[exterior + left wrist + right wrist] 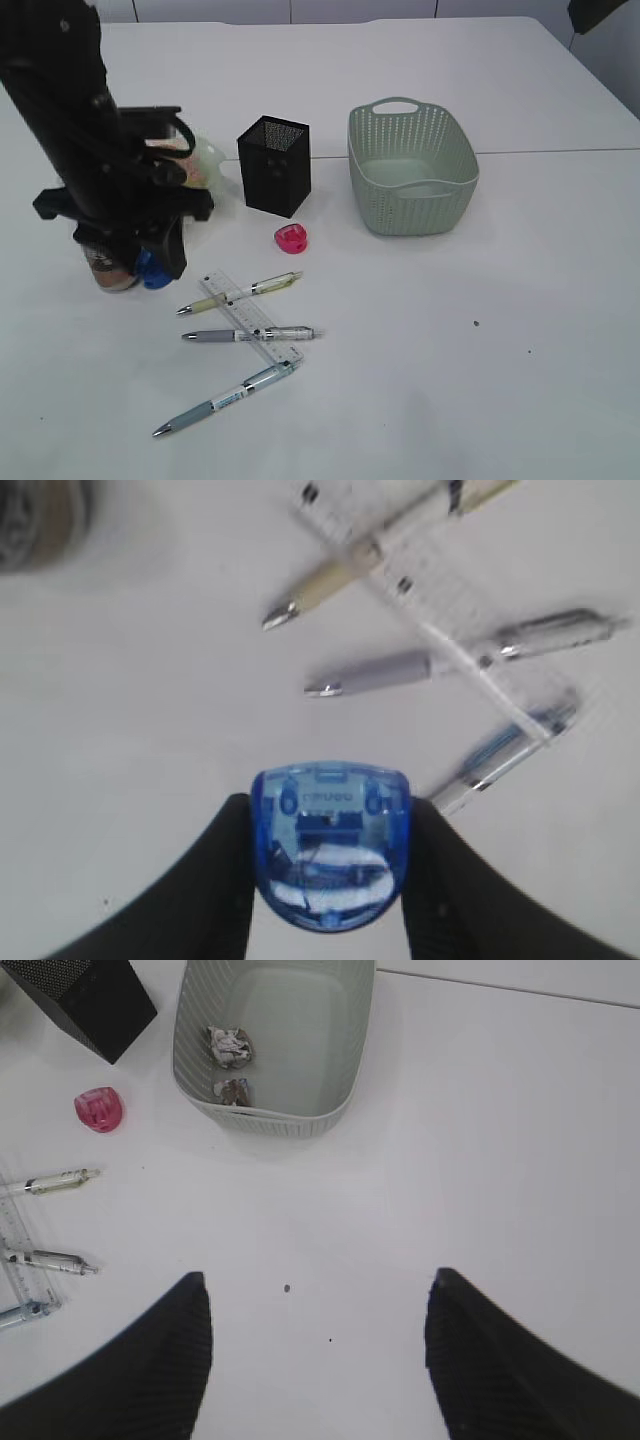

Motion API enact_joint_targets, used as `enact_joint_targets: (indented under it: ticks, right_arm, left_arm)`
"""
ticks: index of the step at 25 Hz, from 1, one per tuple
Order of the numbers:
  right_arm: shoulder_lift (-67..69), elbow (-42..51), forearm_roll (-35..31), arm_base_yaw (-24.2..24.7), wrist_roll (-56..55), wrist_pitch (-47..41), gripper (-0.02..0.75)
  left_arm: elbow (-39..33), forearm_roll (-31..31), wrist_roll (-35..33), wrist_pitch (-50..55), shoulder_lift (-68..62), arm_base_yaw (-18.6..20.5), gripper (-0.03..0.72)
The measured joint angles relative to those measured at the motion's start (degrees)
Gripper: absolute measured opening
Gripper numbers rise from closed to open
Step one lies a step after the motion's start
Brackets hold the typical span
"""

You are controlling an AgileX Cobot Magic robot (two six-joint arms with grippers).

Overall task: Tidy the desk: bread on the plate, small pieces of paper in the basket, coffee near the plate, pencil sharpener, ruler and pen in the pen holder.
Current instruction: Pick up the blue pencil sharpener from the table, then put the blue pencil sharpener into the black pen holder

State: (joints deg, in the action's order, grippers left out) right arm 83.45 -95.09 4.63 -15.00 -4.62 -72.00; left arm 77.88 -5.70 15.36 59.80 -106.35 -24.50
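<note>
Left gripper [330,880] pinches a blue sharpener [330,845]; right gripper [318,1345] spread. Basket [262,1120], right of the pen holder [274,165], holds two paper scraps [229,1044]; pink sharpener [292,238] lies before the holder.

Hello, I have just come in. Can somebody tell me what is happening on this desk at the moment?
A two-armed robot is tidying the desk. Its left gripper holds a blue pencil sharpener above the tabletop, near the coffee. The right gripper is open and empty. Two small pieces of paper already lie in the basket. A pink sharpener, the ruler and three pens are not yet in the pen holder.
</note>
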Motion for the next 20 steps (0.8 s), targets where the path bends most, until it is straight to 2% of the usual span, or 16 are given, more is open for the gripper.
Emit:
enact_joint_targets:
  ticks: [8,20]
  right_arm:
    - [0.0,0.0,0.0,0.0,0.0,0.0,0.491]
    - [0.0,0.0,0.6,0.0,0.12,0.0,0.491]
  left_arm:
    - [11.57,-1.39,-2.74,-1.77,-2.27,0.0,0.293]
    - [22.06,-1.5,-4.9,-22.7,-13.14,0.0,0.293]
